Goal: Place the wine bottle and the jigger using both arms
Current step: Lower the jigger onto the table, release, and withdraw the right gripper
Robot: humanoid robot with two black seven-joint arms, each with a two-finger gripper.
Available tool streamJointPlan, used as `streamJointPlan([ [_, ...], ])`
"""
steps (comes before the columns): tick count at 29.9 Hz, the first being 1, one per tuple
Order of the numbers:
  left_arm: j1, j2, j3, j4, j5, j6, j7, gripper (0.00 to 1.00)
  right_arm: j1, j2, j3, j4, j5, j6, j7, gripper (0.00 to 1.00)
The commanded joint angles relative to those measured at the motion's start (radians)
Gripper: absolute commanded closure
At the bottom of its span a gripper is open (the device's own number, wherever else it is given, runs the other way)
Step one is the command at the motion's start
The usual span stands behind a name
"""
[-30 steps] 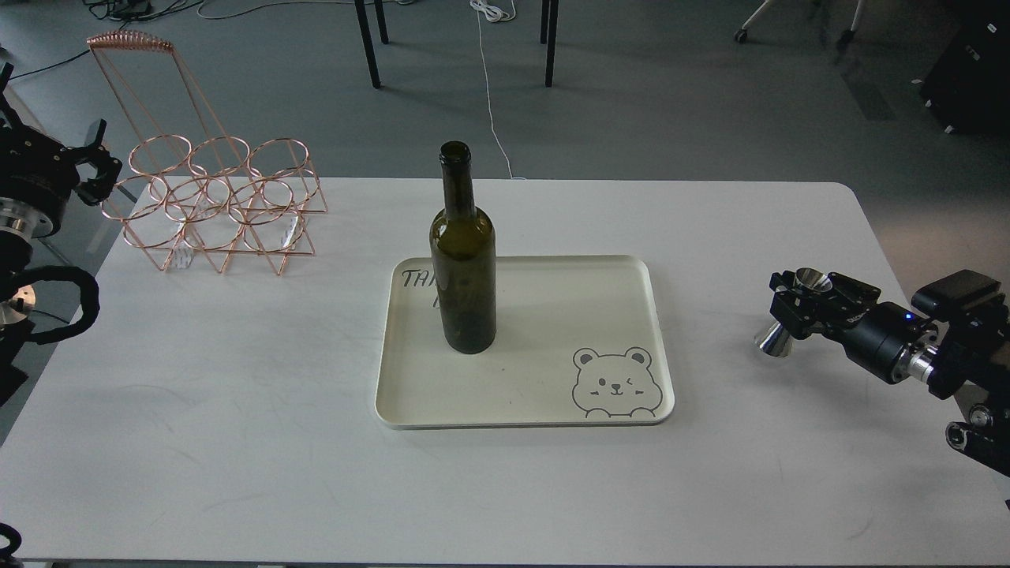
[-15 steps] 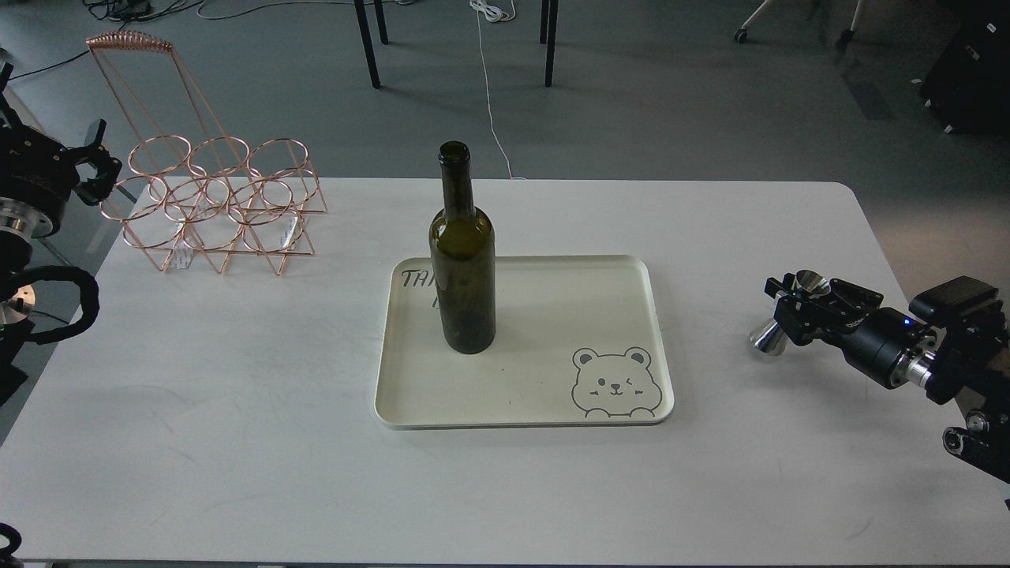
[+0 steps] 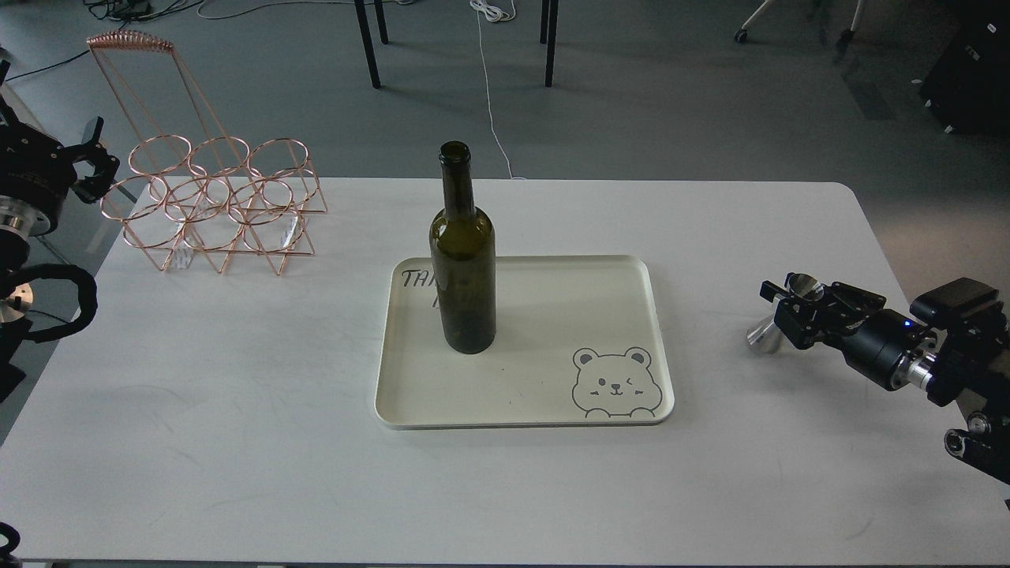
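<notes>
Both of our jaw pairs read differently from our head view: those of our right gripper (image 3: 783,309) are closed around the narrow waist of the jigger (image 3: 777,315), while those of our left gripper (image 3: 93,158) are seen dark and small at the far left edge, and they stand wide open. We hold the jigger tilted, its open upper cup leaning toward our right arm and its lower cone pointing down toward the table (image 3: 237,442); whether that cone touches the tabletop we cannot tell. It sits near the table's right side, well apart from the cream tray (image 3: 552,315) in the middle. That tray has a winking bear drawing (image 3: 614,383) in its near right corner and dark handwritten letters in its far left corner, partly hidden. The wine bottle (image 3: 463,260) stands upright on the left part of the tray, dark olive-green, unlabelled, its mouth open, with nothing gripping it. Our left gripper hangs off the table's far left corner, just beside the copper wire rack (image 3: 213,201), which stands on the table's far left with its rings in stacked rows and a tall handle rising behind. Beyond the table we see grey floor, cables and dark chair legs.
</notes>
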Motion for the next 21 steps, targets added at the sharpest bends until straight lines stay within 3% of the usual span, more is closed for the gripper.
streamJointPlan([
  [1, -0.001, 0.002, 0.0, 0.0, 0.0, 0.0, 0.0, 0.02, 0.0, -0.01, -0.005, 0.018, 0.0, 0.0, 0.0, 0.39],
  [5, -0.003, 0.005, -0.001, 0.0, 0.0, 0.0, 0.0, 0.02, -0.002, -0.039, -0.005, 0.059, 0.0, 0.0, 0.0, 0.28],
  [9, -0.003, 0.013, -0.001, 0.0, 0.0, 0.0, 0.0, 0.01, -0.002, -0.082, 0.0, 0.105, 0.001, -0.002, 0.0, 0.06],
  [16, -0.003, 0.036, 0.0, -0.003, 0.0, 0.0, 0.006, 0.02, 0.002, -0.248, 0.003, 0.23, 0.083, 0.017, 0.0, 0.02],
  [21, -0.003, 0.112, 0.005, -0.126, 0.0, 0.0, 0.009, 0.02, 0.044, -0.256, 0.018, 0.228, 0.318, 0.023, 0.0, 0.02],
])
